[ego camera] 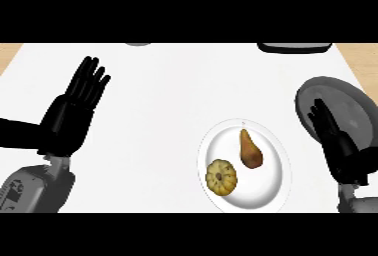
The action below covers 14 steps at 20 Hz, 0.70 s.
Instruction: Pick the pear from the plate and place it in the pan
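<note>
Right hand (336, 135), matte black, at about four o'clock in the head view, fingers straight and lying together, pointed toward twelve, nothing held. Overlapped the lower left part of the pan (347, 97), a round dark grey dish with a paler grey, smooth floor, sitting at three o'clock near the worktop's right edge. Grey forearm just showing below the wrist.

Toward nine o'clock of that hand, just beside it: the plate (277, 150), white, glossy, oval-looking with a thin raised rim, lying at about five o'clock in the view. On its upper middle, the pear (250, 149), brown, smooth-skinned, narrow neck toward twelve and rounded bulb toward six, flat on its side. At seven o'clock of the pear, apart from it by a small gap, a small squash (221, 177), yellowish tan, round, ribbed, with a dark spot at its centre.

Left hand (74, 112) well apart, at nine o'clock, black as well, fingers straight and slightly spread, tilted toward one o'clock, empty. Below it a boxy grey forearm.

Worktop (170, 100) plain white and smooth, light wood showing past its far corners. At twelve o'clock, cut by the edge, a small grey round thing (137, 44); at one o'clock a dark-rimmed object (294, 48), partly seen.
</note>
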{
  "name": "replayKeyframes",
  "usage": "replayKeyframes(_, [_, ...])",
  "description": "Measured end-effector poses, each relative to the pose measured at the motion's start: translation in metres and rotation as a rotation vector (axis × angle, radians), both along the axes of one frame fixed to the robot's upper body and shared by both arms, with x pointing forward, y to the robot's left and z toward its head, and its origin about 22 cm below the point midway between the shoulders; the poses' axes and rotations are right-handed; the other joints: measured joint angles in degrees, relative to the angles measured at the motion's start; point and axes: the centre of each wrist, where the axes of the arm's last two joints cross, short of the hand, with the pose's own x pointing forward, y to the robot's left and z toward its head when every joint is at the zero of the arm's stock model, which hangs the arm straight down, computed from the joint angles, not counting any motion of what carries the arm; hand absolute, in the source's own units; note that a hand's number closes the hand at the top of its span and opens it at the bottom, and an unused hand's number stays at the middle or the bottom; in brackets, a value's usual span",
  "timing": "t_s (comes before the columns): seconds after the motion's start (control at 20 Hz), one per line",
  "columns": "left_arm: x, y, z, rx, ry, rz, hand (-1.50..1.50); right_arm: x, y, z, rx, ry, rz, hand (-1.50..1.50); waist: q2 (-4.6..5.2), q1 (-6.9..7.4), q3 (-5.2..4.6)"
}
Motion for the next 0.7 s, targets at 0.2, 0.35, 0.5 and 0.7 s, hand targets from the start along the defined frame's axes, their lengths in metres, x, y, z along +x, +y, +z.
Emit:
replayKeyframes(0.2, [0.001,0.005,-0.008,0.028,0.025,0.037,0.0,0.029,0.018,0.026,0.1,-0.035,0.177,1.5,1.06,2.58,1.16])
replayKeyframes(0.35, [0.001,0.015,-0.016,0.073,0.078,0.084,0.0,0.052,0.032,0.052,0.123,-0.043,0.368,1.5,1.79,5.28,1.51])
replayKeyframes(0.5, [0.0,0.023,-0.026,0.096,0.138,0.127,0.0,0.072,0.005,0.072,0.009,-0.054,0.453,1.5,1.83,4.6,1.65])
replayKeyframes(0.7, [-0.005,0.033,-0.036,0.103,0.182,0.166,0.0,0.079,-0.038,0.082,-0.121,-0.058,0.554,-1.5,1.62,3.43,1.71])
